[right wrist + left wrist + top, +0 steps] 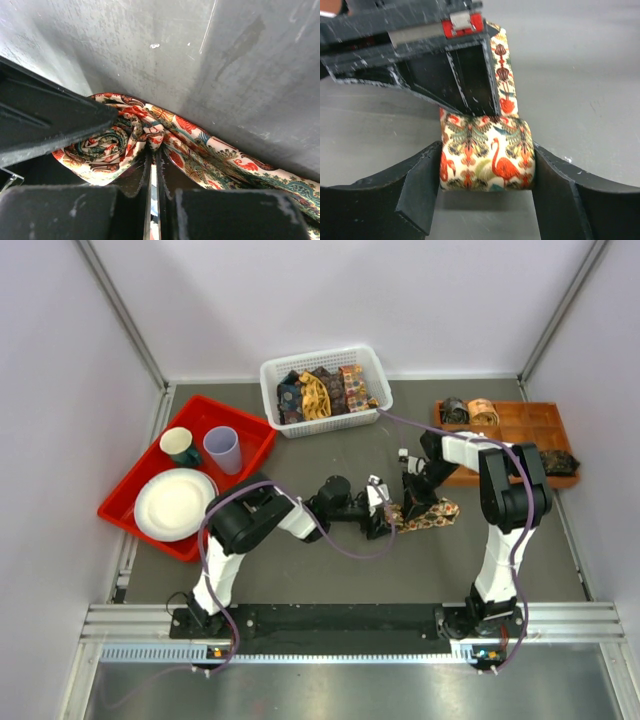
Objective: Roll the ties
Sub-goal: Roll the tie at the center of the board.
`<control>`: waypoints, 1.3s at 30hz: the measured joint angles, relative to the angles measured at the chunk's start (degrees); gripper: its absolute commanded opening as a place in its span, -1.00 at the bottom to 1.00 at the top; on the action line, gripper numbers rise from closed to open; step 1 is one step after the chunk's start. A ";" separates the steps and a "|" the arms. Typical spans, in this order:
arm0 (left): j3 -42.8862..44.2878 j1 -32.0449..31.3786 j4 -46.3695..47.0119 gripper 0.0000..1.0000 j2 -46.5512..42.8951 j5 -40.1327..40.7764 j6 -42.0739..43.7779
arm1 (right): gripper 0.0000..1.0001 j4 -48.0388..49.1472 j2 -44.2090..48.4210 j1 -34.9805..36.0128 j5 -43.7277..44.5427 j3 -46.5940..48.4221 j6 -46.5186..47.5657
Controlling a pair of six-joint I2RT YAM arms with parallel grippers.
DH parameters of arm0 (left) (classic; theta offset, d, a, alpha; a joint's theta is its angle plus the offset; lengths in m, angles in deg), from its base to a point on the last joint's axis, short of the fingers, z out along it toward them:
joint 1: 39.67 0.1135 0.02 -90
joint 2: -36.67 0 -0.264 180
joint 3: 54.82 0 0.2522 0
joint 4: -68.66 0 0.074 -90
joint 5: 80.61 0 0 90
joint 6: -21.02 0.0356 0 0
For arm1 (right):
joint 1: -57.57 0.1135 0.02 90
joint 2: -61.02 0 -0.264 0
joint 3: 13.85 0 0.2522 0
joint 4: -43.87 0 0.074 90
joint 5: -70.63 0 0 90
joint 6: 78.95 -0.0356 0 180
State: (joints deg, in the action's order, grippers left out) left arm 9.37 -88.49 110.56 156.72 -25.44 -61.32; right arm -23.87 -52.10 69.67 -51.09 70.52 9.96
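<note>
A cream tie (432, 512) with orange-red flamingo motifs lies mid-table, one end rolled into a coil (487, 152). My left gripper (487, 167) is closing on the coil, its fingers (422, 180) at both flat sides. It is at the tie's left end in the top view (380, 508). My right gripper (155, 150) is shut on a fold of the tie (165, 132) beside the coil (105, 142). It comes down from behind in the top view (408, 492). The unrolled tail (240, 160) trails to the right.
A white basket (272, 390) at the back holds several loose ties (322, 392). An orange tray (520, 425) at the right holds rolled ties (470, 411). A red tray (125, 502) at the left holds a plate (175, 503) and two cups (222, 448).
</note>
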 measured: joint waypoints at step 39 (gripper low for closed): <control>9.92 -0.68 -46.69 -0.67 -9.86 6.12 14.71 | -0.10 2.45 6.86 0.66 -17.59 -2.49 2.47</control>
State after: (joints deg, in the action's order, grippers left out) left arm 19.30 -89.16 63.87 146.86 -19.32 -46.61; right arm -21.42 -45.24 70.33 -68.69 68.03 12.43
